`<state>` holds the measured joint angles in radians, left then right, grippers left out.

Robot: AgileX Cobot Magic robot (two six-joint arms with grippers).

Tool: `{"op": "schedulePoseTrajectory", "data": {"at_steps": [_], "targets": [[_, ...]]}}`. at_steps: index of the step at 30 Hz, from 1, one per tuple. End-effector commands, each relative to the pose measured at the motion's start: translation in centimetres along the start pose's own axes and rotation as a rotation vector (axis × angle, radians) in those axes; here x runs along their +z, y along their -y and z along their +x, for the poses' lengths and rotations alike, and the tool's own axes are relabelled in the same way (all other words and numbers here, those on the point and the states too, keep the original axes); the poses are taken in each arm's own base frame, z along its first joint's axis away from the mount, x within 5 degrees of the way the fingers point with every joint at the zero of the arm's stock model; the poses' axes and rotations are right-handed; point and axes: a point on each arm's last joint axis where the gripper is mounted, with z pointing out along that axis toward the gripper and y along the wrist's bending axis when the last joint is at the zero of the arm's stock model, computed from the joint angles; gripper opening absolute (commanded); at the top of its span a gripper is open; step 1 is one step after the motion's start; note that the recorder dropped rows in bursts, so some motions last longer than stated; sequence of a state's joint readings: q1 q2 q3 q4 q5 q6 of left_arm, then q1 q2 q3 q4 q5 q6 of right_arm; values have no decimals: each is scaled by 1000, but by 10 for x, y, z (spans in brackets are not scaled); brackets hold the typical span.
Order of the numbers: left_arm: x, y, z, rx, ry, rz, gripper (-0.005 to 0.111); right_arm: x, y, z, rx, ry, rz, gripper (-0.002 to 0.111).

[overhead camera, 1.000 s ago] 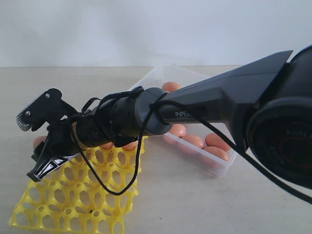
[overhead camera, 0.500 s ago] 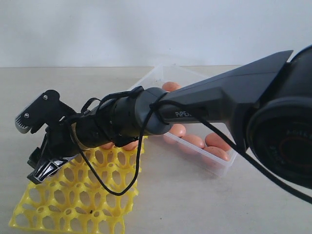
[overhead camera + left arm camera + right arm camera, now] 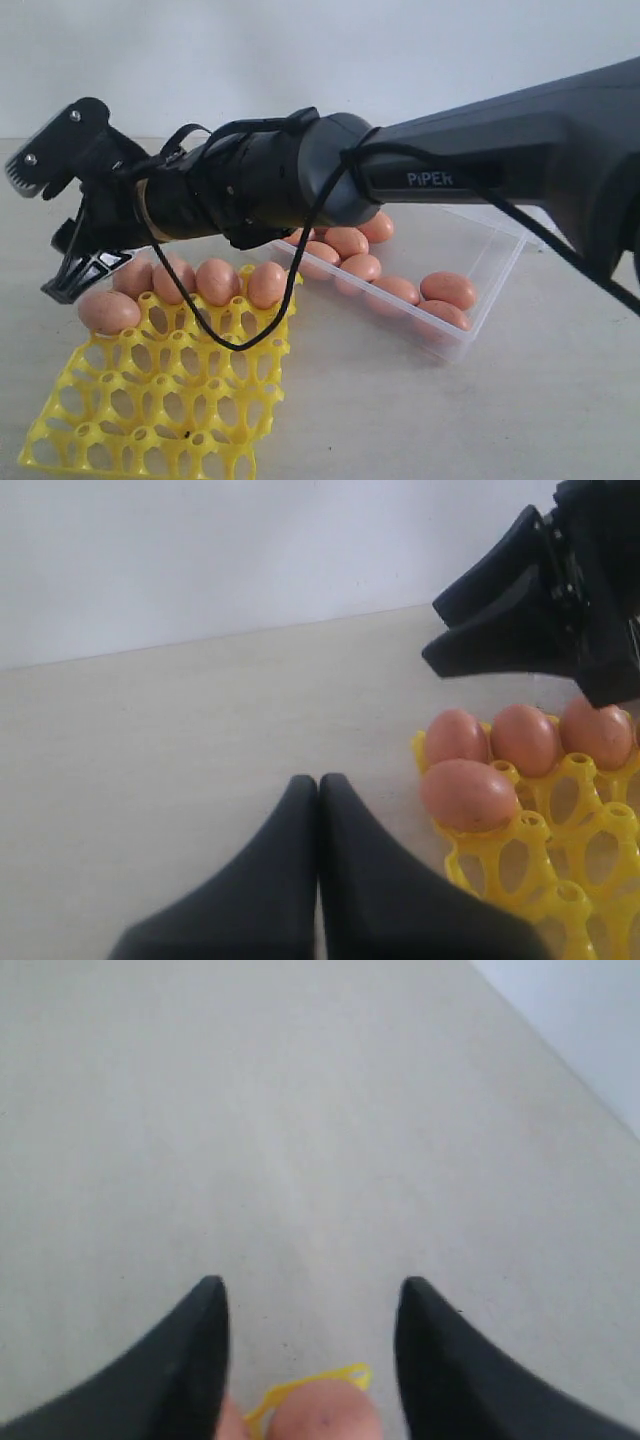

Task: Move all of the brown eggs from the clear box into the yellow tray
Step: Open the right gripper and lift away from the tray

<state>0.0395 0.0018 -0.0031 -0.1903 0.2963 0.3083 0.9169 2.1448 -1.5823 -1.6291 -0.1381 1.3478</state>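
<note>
Exterior view: right pincer [image 3: 45, 230] lifted clear of the yellow tray [image 3: 150, 400], jaws apart and empty.

A second ago this pincer sat low over the tray's far left corner. It now stands above that corner, and a brown egg [image 3: 108, 312] shows seated in a cup beneath it, next to four more along the tray's far edge as this view sees it. Right wrist view confirms the fingers [image 3: 200, 1360] spread with nothing between them and an egg below. Judgement: one placement is finished and the release made. Left pincer [image 3: 318, 780] is closed on nothing, over bare bench [image 3: 400, 420] just beside the tray. Clear box [image 3: 500, 262] lies right of the tray with at least six remaining eggs [image 3: 447, 288] visible; the arm may hide others. Task stands well short of done; a return to the box looks due.
</note>
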Motion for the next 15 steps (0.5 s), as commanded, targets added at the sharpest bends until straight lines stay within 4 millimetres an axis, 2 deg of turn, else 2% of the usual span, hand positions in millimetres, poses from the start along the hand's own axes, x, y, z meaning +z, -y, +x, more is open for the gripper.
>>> {"op": "schedulePoseTrajectory", "data": {"at_steps": [1,4,7,9,12,13,15], "targets": [[0,0,0,7,7,3,-4,-7,7,-8,166,17,56,1],[0,0,0,7,7,3,-4,-7,1,-7,220,16,4,1],[0,0,0,7,7,3,-4,-11,4,-9,158,14,34,1],[0,0,0,7,7,3,-4,-19,19,-16,157,24,185,1],[0,0,0,7,7,3,-4,-42,47,-22,149,6,513,0],[0,0,0,7,7,3,-4,-49,54,-22,121,-30,598,0],[0,0,0,7,7,3,-4,-66,66,-12,51,-213,773,0]]}}
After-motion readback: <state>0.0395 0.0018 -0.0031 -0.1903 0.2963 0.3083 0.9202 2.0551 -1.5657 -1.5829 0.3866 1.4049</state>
